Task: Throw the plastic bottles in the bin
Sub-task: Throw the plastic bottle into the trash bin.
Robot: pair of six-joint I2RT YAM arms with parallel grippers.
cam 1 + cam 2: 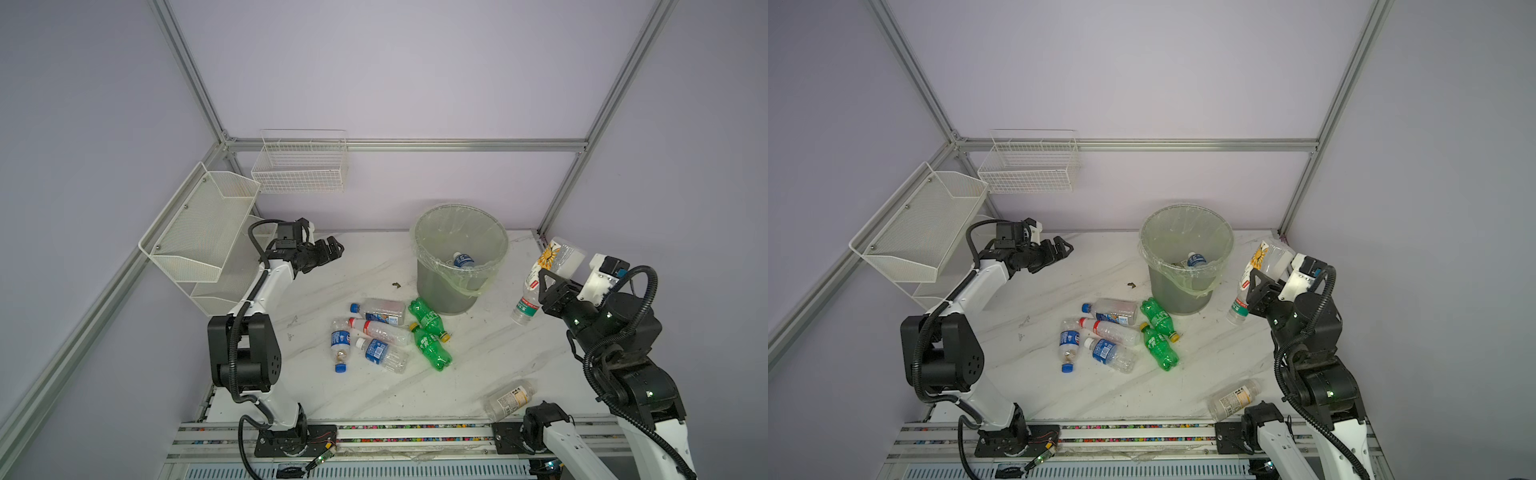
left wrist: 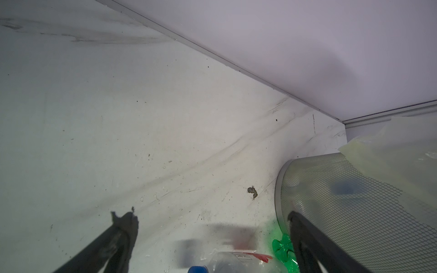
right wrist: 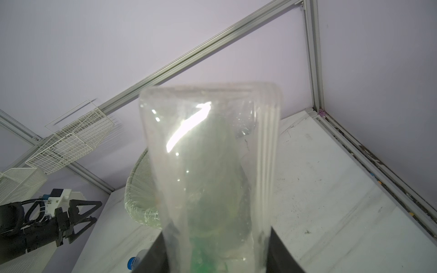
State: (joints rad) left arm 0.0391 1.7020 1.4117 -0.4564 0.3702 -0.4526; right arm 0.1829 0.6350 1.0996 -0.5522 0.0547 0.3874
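Observation:
My right gripper (image 1: 548,284) (image 1: 1260,284) is shut on a clear plastic bottle (image 1: 544,266) (image 1: 1256,266) with a sunflower label, held tilted above the table just right of the bin (image 1: 419,249) (image 1: 1144,249). In the right wrist view this bottle (image 3: 212,153) fills the gap between the fingers (image 3: 281,255). One blue-labelled bottle (image 1: 463,261) lies inside the bin. Several bottles lie in a cluster in front of the bin, among them two green ones (image 1: 430,318) (image 1: 432,347). Another clear bottle (image 1: 509,399) lies at the front right. My left gripper (image 1: 332,249) (image 2: 209,216) hovers open and empty left of the bin.
A white mesh shelf (image 1: 199,232) and a white wire basket (image 1: 299,166) hang on the back left walls. A small dark scrap (image 1: 396,284) lies on the marble table left of the bin. Aluminium frame rails run along the table's far and right edges.

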